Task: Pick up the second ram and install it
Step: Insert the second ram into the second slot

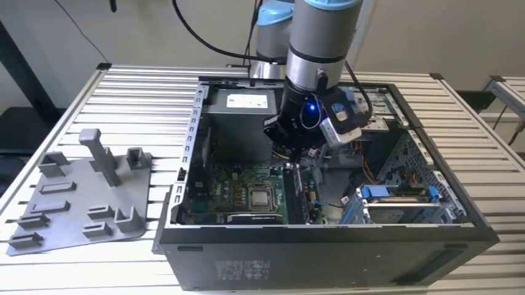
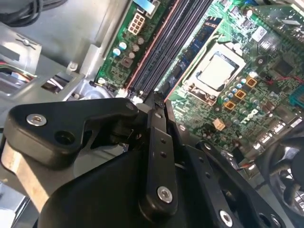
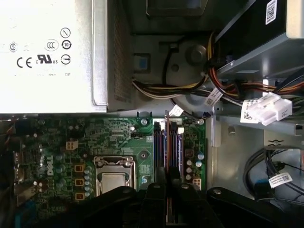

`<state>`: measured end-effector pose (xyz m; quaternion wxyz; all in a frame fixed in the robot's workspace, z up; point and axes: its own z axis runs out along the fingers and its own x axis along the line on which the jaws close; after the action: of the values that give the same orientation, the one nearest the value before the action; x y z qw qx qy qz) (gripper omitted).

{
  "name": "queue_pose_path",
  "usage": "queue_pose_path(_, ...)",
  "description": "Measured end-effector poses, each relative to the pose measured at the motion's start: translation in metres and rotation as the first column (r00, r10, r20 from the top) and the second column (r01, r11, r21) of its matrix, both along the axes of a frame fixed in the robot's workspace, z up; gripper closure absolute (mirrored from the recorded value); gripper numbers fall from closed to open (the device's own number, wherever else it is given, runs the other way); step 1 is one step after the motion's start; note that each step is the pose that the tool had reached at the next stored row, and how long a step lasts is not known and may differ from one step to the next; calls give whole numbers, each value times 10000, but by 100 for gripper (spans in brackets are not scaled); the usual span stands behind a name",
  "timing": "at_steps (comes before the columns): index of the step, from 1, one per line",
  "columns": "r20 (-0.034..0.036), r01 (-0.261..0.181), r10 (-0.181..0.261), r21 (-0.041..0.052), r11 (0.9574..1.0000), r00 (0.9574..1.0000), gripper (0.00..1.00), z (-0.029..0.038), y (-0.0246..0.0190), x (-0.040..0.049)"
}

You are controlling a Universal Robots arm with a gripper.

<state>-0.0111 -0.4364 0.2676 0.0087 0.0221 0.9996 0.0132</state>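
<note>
Pincer [image 1: 296, 157]: it hangs from the arm [image 1: 316, 43] down inside the open computer case [image 1: 328, 264], low over the motherboard [image 1: 238, 184].
Pincer state: in the first wrist view the two black fingers [image 3: 156, 192] are pressed nearly together and pinch a thin stick between them. In the second wrist view the tips of the pincer [image 2: 155, 102] also meet.
Second ram [image 3: 167, 142]: it is seen on its edge, as a thin brownish line. It begins between the fingers and runs straight away from the pincer, in line with the memory slots.
Seating: I cannot tell if the stick is fully down in its slot or just above it.
Memory slots [image 3: 177, 147]: dark and bluish, directly under the pincer and parallel to the stick on both sides of it.
Processor socket [image 3: 113, 178]: near the pincer, beside the slots; the silver square shows in both wrist views.
Power supply [image 3: 47, 52]: a grey box just beyond the far end of the slots from the pincer.
Cables [image 3: 190, 90]: coloured wires beside the power supply, also beyond the slots.
Drive cage [image 1: 394, 196]: it has blue parts and sits inside the case, near the pincer toward the exterior view's right.
Tray [image 1: 70, 224]: grey, with holder blocks, lying on the slatted table [image 1: 139, 92] outside the case, well apart from the pincer toward the exterior view's left.
</note>
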Motion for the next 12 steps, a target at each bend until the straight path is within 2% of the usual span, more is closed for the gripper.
queue_pose_path(1,-32,30,-30,0,10000,10000,86,-10,0,-1)
queue_pose_path(3,-185,41,-41,-3,10000,9998,86,-15,0,-2)
queue_pose_path(10,-198,40,-40,-2,10000,9998,86,-17,0,-2)
queue_pose_path(12,-196,40,-40,1,10000,9998,86,-42,0,-3)
